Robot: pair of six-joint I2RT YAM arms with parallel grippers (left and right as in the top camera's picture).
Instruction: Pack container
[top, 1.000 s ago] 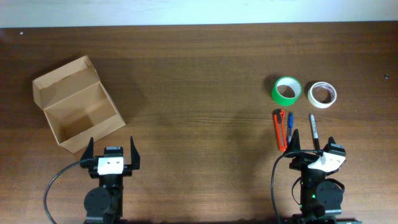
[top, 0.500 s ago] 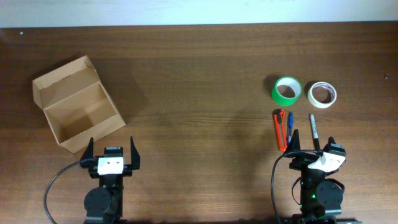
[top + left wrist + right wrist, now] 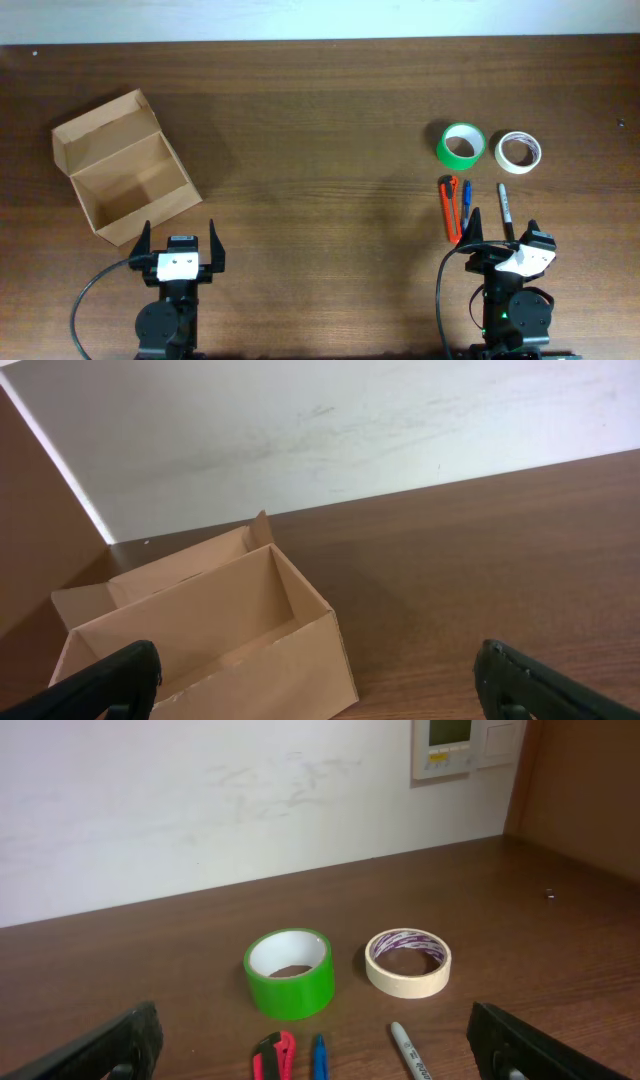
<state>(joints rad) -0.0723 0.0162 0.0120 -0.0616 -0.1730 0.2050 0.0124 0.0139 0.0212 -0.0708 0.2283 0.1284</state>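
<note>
The tan cardboard container [image 3: 125, 180] stands open and empty at the left of the table, its flap lid folded back; it also shows in the left wrist view [image 3: 200, 635]. My left gripper [image 3: 178, 245] is open and empty just in front of the box. On the right lie a green tape roll [image 3: 462, 145], a cream tape roll [image 3: 518, 151], a red utility knife [image 3: 451, 208], a blue pen [image 3: 466, 202] and a grey marker [image 3: 506, 208]. My right gripper [image 3: 502, 243] is open and empty just in front of them. The right wrist view shows the green roll [image 3: 289, 973] and the cream roll [image 3: 408, 962].
A white wall runs along the table's far edge [image 3: 320, 38]. A wall panel [image 3: 465, 745] shows in the right wrist view. A wide bare stretch of wooden table [image 3: 320, 180] lies between the box and the items.
</note>
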